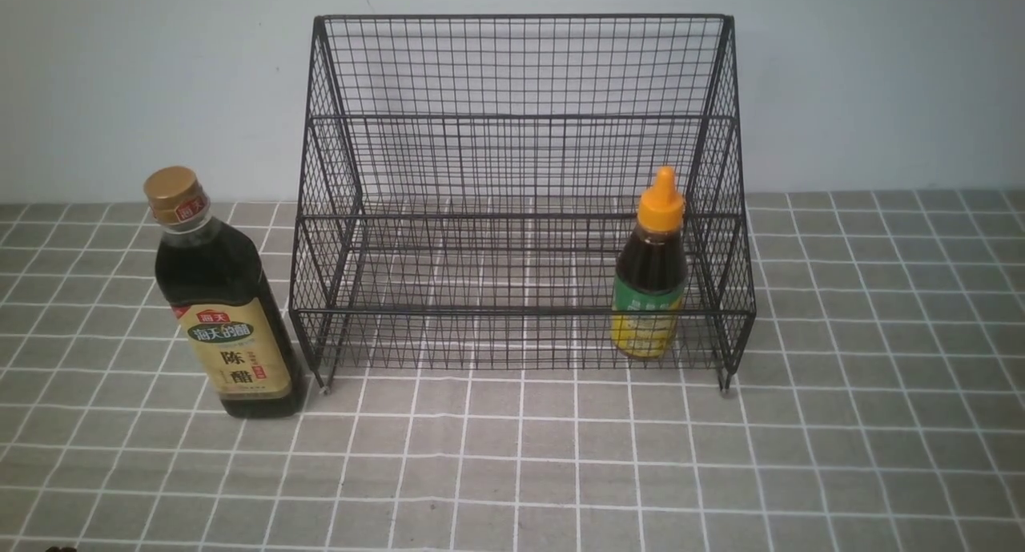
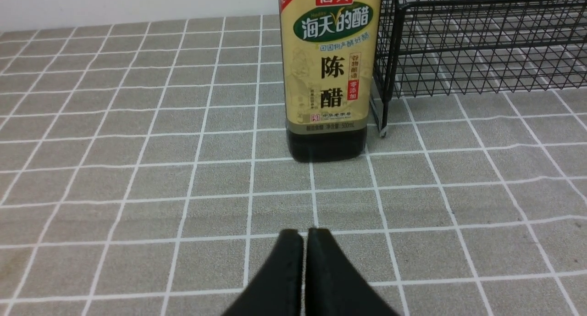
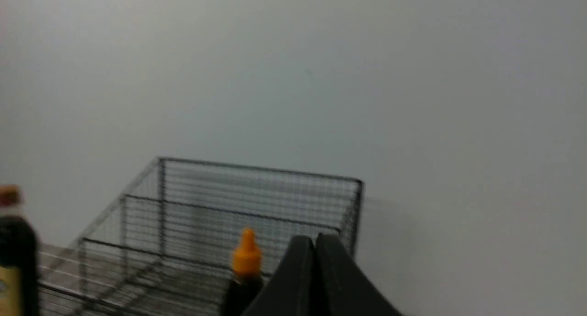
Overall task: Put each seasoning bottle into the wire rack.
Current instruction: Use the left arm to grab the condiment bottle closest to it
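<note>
The tall seasoning bottle [image 1: 224, 296], with a gold cap and a tan label, stands upright on the table just left of the black wire rack [image 1: 520, 119]. It also shows in the left wrist view [image 2: 328, 68], ahead of my left gripper [image 2: 305, 233], which is shut, empty and low over the table. The small seasoning bottle [image 1: 650, 271], with an orange nozzle cap, stands upright on the rack's lowest tier at its right end, behind the front mesh. My right gripper [image 3: 315, 238] is shut and empty, raised, with the small bottle [image 3: 246, 261] beyond it. Neither gripper shows in the front view.
The table is covered by a grey cloth with a white grid [image 1: 512, 472]. A plain pale wall [image 1: 881, 79] stands right behind the rack. The rack's left front foot [image 2: 383, 132] stands close beside the tall bottle's base.
</note>
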Controlling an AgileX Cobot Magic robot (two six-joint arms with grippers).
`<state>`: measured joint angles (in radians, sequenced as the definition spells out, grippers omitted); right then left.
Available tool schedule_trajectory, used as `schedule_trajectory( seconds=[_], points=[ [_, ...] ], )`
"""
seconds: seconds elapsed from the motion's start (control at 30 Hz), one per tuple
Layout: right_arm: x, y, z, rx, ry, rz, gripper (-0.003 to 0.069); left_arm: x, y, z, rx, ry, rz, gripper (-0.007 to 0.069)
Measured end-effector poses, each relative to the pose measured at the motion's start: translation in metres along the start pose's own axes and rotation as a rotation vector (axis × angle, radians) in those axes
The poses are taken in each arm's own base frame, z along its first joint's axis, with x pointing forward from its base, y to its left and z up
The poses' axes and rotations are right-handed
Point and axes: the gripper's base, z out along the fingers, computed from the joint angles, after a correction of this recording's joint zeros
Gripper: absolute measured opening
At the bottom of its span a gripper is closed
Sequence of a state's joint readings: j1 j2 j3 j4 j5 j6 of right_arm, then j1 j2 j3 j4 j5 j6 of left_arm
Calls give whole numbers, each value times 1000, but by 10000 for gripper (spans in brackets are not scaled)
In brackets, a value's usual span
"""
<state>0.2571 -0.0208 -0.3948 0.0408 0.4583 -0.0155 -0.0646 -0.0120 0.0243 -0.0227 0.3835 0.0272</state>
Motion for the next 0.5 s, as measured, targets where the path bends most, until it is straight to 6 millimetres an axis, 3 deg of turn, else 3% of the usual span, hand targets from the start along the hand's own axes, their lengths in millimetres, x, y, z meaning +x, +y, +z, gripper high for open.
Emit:
schedule_trajectory(
  seconds=[0.1, 0.3, 0.5],
  points=[
    [30, -4, 9, 129, 95, -31, -11, 0, 0, 0, 0, 0, 0, -7],
    [126, -18, 15, 327, 390, -21, -11, 0, 0, 0, 0, 0, 0, -7],
    [130, -19, 17, 337, 352, -23, -11, 0, 0, 0, 0, 0, 0, -7]
  ],
)
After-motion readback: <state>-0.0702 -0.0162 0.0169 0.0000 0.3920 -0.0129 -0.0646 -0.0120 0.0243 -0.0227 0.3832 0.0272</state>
